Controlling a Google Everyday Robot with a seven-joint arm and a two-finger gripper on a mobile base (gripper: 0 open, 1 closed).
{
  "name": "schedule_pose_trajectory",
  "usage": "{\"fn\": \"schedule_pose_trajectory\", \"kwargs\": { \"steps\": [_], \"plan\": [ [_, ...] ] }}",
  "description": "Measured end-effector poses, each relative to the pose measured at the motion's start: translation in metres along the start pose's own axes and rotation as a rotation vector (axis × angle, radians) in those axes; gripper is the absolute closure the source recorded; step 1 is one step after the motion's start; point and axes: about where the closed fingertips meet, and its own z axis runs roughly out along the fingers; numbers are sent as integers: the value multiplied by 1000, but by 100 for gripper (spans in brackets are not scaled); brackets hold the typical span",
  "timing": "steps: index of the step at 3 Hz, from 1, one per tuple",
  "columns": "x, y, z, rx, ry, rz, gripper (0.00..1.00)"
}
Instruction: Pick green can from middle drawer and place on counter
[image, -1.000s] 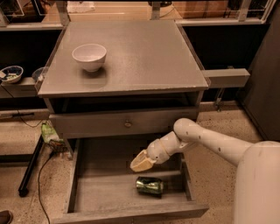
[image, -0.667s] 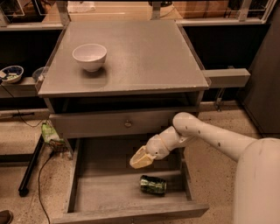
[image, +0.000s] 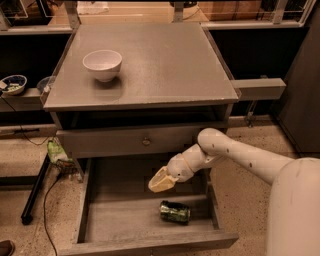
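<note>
The green can (image: 175, 212) lies on its side on the floor of the open middle drawer (image: 115, 220), toward the front right. My gripper (image: 161, 181) hangs inside the drawer, just above and slightly left of the can, not touching it. It is pointed down and to the left, and nothing shows in its grasp. The white arm (image: 235, 155) comes in from the lower right, over the drawer's right wall. The counter (image: 165, 60) is the flat grey top above the drawers.
A white bowl (image: 102, 65) stands on the counter's left rear part. The slightly open upper drawer front with its small knob (image: 146, 142) is directly above the gripper. Narrow side shelves (image: 260, 89) flank the cabinet, and a small bowl (image: 13, 84) sits on the left one.
The arm's elbow has lifted a little and the gripper has edged slightly up and left. The can has shifted slightly to the right.
</note>
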Motion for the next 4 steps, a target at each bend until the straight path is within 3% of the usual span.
{"fn": "schedule_pose_trajectory", "kwargs": {
  "steps": [2,3,4],
  "plan": [
    [0,0,0,0,0,0,0],
    [0,0,0,0,0,0,0],
    [17,3,-4,51,71,53,0]
  ]
}}
